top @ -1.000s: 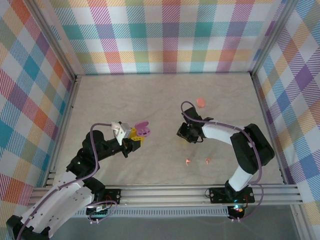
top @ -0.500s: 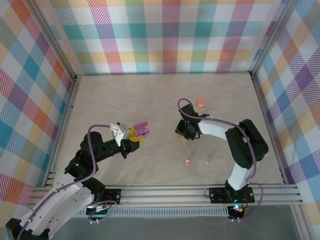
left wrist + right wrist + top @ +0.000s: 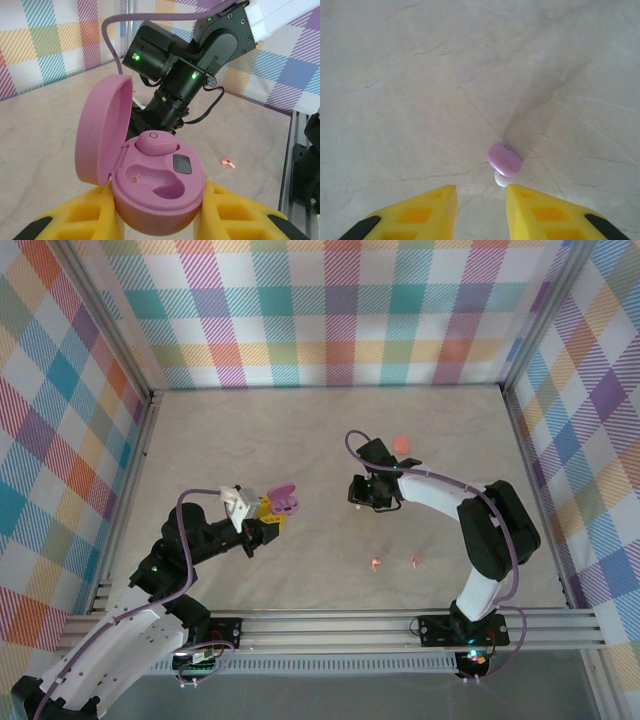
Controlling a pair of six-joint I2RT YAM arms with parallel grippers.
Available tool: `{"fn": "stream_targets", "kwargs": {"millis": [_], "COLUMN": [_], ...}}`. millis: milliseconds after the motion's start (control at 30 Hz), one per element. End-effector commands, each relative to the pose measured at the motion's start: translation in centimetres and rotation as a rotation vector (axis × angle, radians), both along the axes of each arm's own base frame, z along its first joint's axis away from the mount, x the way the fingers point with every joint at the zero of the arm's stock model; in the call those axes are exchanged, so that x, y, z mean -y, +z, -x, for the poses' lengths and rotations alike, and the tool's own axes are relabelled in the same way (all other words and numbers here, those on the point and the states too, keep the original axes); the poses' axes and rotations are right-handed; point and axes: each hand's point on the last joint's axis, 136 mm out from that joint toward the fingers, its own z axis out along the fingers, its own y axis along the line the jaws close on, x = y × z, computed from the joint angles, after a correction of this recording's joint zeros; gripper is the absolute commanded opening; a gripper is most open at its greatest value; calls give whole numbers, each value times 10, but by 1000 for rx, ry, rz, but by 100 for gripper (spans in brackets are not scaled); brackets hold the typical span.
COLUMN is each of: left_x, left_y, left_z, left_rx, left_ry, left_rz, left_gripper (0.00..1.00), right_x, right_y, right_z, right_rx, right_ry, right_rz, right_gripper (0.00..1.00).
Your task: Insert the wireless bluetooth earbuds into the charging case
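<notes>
Left gripper [image 3: 159, 222]: its yellow fingers are clamped on the lower half of the charging case [image 3: 160, 185], one finger on each side, so the case cannot slide when something is pushed in from above
Charging case: it is held off the table [image 3: 395, 100] with its mouth turned up and toward the right arm; I judge this is to offer the pockets for loading
Lid [image 3: 102, 130]: it stands open on the left side of the case, out of the way of the pockets
Seated bud [image 3: 156, 142]: one lilac bud sits in the far pocket, so I think about half of this case is done
Empty pocket [image 3: 167, 191]: the near pocket has nothing in it and waits for the second bud
Right gripper [image 3: 481, 200]: the jaws are apart with a small gap and nothing between them; it points down at the table
Lilac bud [image 3: 504, 160]: it lies on the table just beyond the fingertips, a little to the right of the gap, not yet gripped
Next move, as a guess: the right fingers must go forward and a little right to bracket the bud; it is small and round, so it may roll or slip out
Salmon buds [image 3: 375, 563]: the two lie near each other on the table toward the near edge, well apart from both grippers
Salmon case [image 3: 401, 445]: a small salmon thing, probably the other case, lies farther back
</notes>
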Motion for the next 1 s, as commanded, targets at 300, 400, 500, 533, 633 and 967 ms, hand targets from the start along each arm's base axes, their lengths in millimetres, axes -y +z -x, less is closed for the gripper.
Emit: {"fn": "stream_targets", "kwargs": {"millis": [300, 400, 500, 533, 633, 967], "left_x": [11, 13, 13, 13, 12, 8], "left_y": [8, 6, 3, 4, 4, 6], "left_z": [-13, -13, -14, -14, -13, -11], "left_rx": [24, 16, 12, 11, 7, 15], "left_ry": [-10, -18, -15, -15, -13, 4], "left_rz": [37, 40, 42, 43, 39, 33], "left_gripper": [15, 15, 15, 15, 15, 15], "right_x": [-11, -12, -13, -13, -9, 2], "right_y": [17, 8, 4, 3, -4, -27], "right_z": [-15, -14, -14, -15, -18, -13], "right_rx": [-9, -35, -39, -39, -44, -91], "right_ry": [373, 403, 427, 428, 420, 420], "right_rz": [-99, -116, -119, -112, -83, -20], "right_gripper": [32, 32, 32, 32, 31, 28]}}
